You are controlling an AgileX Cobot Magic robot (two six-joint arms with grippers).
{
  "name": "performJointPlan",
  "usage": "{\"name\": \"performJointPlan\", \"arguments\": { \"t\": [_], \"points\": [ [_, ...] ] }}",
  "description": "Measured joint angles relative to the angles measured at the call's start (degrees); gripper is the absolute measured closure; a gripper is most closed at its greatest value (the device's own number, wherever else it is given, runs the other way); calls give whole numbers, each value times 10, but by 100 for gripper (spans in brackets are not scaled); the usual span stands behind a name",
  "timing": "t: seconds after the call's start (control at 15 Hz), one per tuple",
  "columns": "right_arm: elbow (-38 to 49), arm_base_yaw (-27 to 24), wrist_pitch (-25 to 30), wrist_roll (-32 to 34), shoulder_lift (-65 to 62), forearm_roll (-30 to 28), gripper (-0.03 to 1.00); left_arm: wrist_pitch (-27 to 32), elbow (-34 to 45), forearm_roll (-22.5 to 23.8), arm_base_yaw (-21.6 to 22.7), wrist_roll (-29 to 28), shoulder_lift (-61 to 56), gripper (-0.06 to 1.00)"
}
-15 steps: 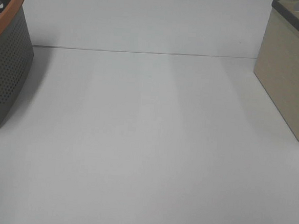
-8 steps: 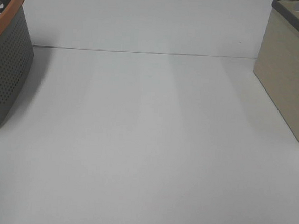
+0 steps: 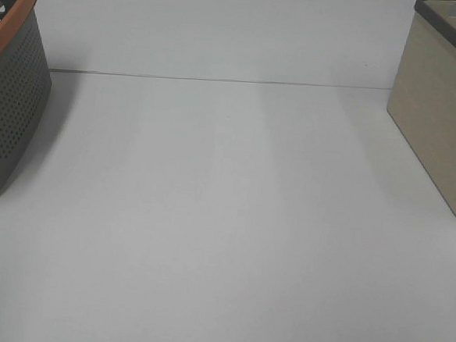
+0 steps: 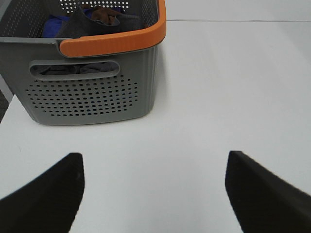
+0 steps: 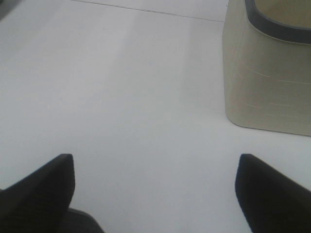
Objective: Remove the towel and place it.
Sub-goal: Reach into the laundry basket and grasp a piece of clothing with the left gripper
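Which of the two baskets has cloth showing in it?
The grey perforated basket with the orange rim, on the left: dark and blue cloth shows inside. The beige basket has solid walls and shows none.

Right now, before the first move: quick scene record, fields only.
table: white, baskets at both sides
gray basket: left side, orange rim, perforated, holds cloths
towel: likely the dark cloth bunched in gray basket; tag not visible
other contents: blue cloth, brown item
beige basket: right side, dark rim, contents not visible
left gripper: open, empty, facing gray basket
right gripper: open, empty, beige basket ahead
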Motion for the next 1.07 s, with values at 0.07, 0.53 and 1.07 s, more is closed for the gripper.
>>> {"name": "performJointPlan", "arguments": {
  "t": [0.07,0.53,1.07],
  "points": [
    [0,0,0,0,0,0,11,0,0,0,0,0,0,20],
    [0,0,0,0,0,0,12,0,0,1,0,0,0,20],
    [0,0,0,5,0,0,12,-1,-2,1,0,0,6,20]
  ]
}}
